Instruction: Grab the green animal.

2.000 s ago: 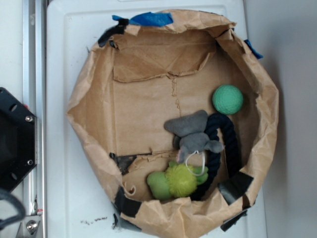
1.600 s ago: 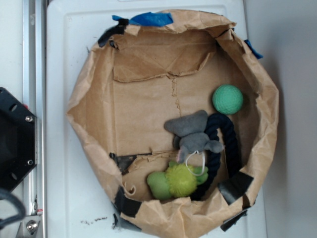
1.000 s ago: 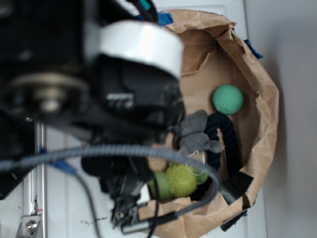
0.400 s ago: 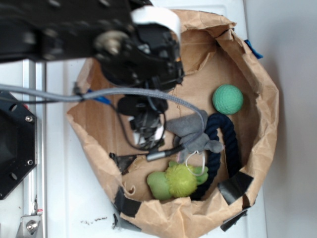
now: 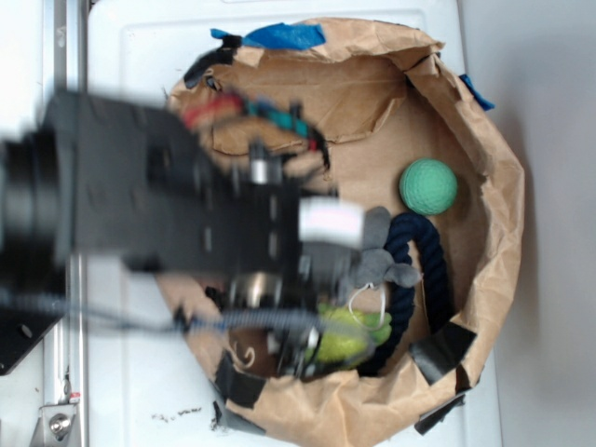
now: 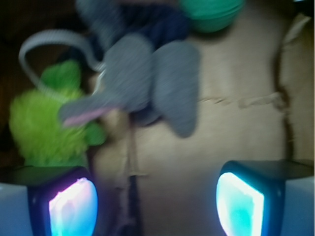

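- Paper basket [image 5: 484,186]: brown, crumpled walls patched with black and blue tape, standing on a white surface [image 5: 121,56]; taken here as the landmark for all places.
- Green animal [image 5: 349,337]: lime-green plush with a fuzzy yellow-green round part, lying on the basket floor against the near wall in the exterior view; partly hidden there by the arm. In the wrist view [image 6: 44,128] it sits at the left edge, just above the left fingertip and not between the fingers.
- Grey plush animal [image 5: 377,265]: near the middle of the basket floor, just beside the green animal on its inward side and touching it; in the wrist view [image 6: 147,81] a grey limb lies over the green fuzz.
- Dark rope [image 5: 430,270]: a thick navy loop curving along the basket's right-hand wall, passing behind the grey plush.
- Teal-green ball [image 5: 428,186]: smooth, round, on the basket floor at the rope's upper end, well apart from the green animal.
- Arm [image 5: 158,209]: black, motion-blurred, reaching in over the basket's left wall and covering much of the floor.
- Gripper [image 6: 157,199]: fingers spread wide, glowing pads [image 6: 238,204] at the two lower corners of the wrist view; bare brown paper lies between them and nothing is held. It hangs over the basket floor just beside the green animal.
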Motion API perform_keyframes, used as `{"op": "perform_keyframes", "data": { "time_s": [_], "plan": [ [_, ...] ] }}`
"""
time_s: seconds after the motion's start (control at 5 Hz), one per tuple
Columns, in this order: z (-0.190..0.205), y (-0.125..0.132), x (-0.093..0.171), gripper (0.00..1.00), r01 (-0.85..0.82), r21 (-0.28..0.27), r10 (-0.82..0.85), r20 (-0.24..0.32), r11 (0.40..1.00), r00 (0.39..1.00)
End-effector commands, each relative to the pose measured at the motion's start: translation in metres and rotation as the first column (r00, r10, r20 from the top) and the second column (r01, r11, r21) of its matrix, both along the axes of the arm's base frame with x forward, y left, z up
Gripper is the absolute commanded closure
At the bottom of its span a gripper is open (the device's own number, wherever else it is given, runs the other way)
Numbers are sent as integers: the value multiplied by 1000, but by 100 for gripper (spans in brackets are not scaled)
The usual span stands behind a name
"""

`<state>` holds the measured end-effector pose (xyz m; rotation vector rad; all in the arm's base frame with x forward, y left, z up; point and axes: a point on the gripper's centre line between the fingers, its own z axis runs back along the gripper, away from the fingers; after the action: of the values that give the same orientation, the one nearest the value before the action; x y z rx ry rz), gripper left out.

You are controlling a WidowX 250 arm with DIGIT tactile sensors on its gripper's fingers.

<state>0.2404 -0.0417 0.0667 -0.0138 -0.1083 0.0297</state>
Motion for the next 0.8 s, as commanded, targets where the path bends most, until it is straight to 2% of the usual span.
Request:
{"op": "perform_keyframes", "data": {
  "time_s": [0.0,0.2,0.4,0.6],
  "plan": [
    [6,-39,6,0,8,-145,-5,23,989,1000],
    [8,-48,15,0,11,-217,-1,48,976,999],
    [-3,-52,28,0,36,-228,-23,57,973,998],
    [-17,-58,39,0,53,-189,-43,53,981,998]
  ]
}}
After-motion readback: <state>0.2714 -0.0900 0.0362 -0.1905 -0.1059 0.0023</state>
